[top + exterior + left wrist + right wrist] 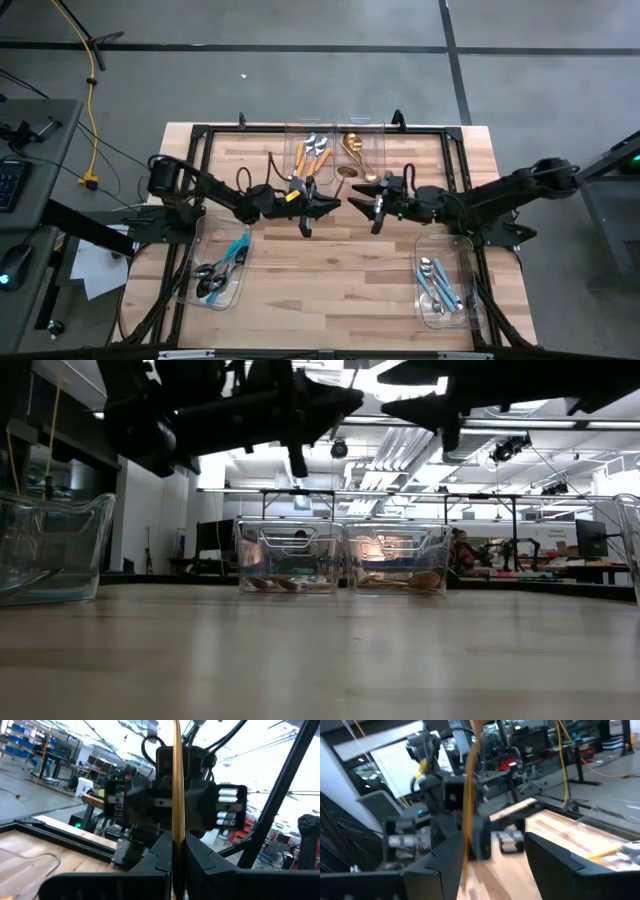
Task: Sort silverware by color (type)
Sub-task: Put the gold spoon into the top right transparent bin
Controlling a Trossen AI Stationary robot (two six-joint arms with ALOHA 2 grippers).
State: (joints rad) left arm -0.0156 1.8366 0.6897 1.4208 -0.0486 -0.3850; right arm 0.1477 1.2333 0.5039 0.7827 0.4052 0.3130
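A thin gold utensil point(176, 780) shows edge-on in both wrist views, above the middle of the table. My left gripper point(335, 204) is shut on it. My right gripper point(352, 206) faces the left one, tip to tip, and stands open. The gold utensil point(468, 785) runs just inside one of its fingers point(445, 865). I cannot tell whether that finger touches it. More silverware lies in bins: orange-handled pieces point(312, 155), gold ones point(356, 152), dark ones with blue handles point(222, 268), and silver ones with light-blue handles point(438, 283). My left gripper pinches the gold utensil between its two fingers point(197, 860), on a narrow stretch of it point(177, 832) seen edge-on. The fingers come at it about level from the table's left and lie across it. The utensil stands up past the fingers, clear of the table.
Two clear bins point(288, 557) point(397, 557) stand side by side at the far middle. One bin point(215, 290) is near left and one point(462, 262) near right. A black frame point(205, 135) borders the wooden top. Bare wood point(330, 280) lies between the near bins.
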